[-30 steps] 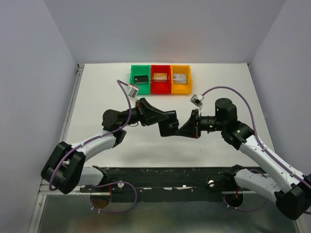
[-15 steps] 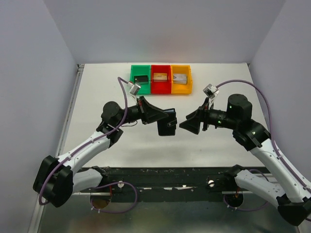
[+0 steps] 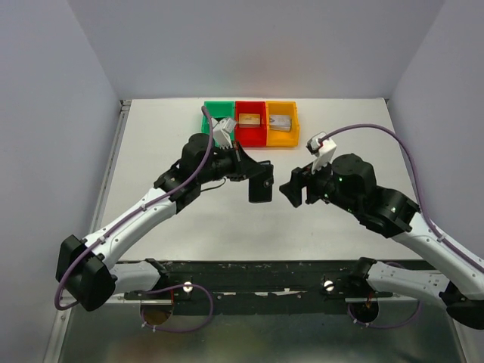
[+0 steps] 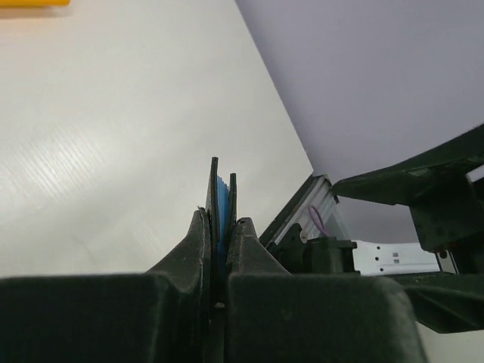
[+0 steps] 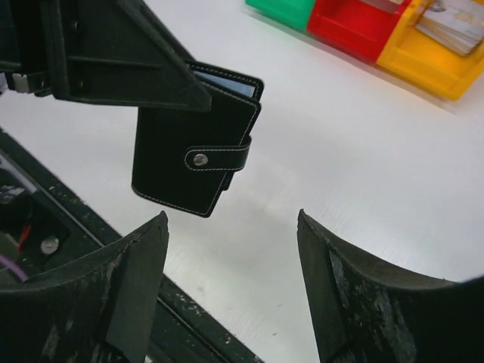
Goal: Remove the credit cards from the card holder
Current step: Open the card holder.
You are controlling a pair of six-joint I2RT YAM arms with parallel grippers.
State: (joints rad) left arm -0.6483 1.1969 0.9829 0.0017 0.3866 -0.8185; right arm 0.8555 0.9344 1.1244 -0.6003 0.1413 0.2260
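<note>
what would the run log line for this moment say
left gripper: shut on card holder | card holder: strap snapped shut, held above table | right gripper: open, apart from it

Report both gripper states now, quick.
Left gripper: closed on the small black stitched bifold card holder, snap strap fastened.
Right gripper: open, holding nothing.

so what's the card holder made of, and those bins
card holder: looks like black leather or faux leather, matte, with white stitching along the edges and a metal-looking snap. bins: probably moulded plastic, smooth with a slight sheen, solid green, red and orange.
</note>
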